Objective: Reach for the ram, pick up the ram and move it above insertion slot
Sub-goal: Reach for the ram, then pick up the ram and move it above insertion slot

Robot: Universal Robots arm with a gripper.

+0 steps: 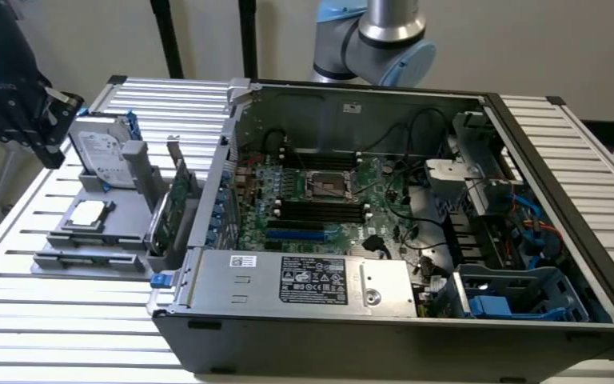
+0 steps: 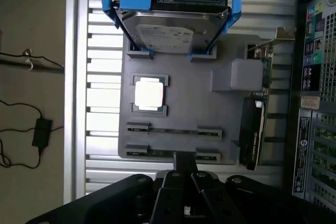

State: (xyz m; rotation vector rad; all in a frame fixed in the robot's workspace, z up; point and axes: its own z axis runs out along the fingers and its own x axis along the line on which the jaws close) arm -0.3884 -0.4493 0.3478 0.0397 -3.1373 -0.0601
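presently the open black metal computer case [image 1: 392, 336] is set just beside the grey moulded holder tray [image 2: 189, 98], so its wall could be clipped on a careless carry. the black robot gripper [image 2: 185, 162] is held apart from the tray; it is shut. the long thin green ram stick [image 2: 173, 129] is seated there beside a twin stick [image 2: 160, 153]; an off-centre grasp could tilt it.

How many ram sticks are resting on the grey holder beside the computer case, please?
2. One ram stick lies in the row next to the processor chip; the other ram stick lies in the outermost row, closest to the tool. None appear hidden.
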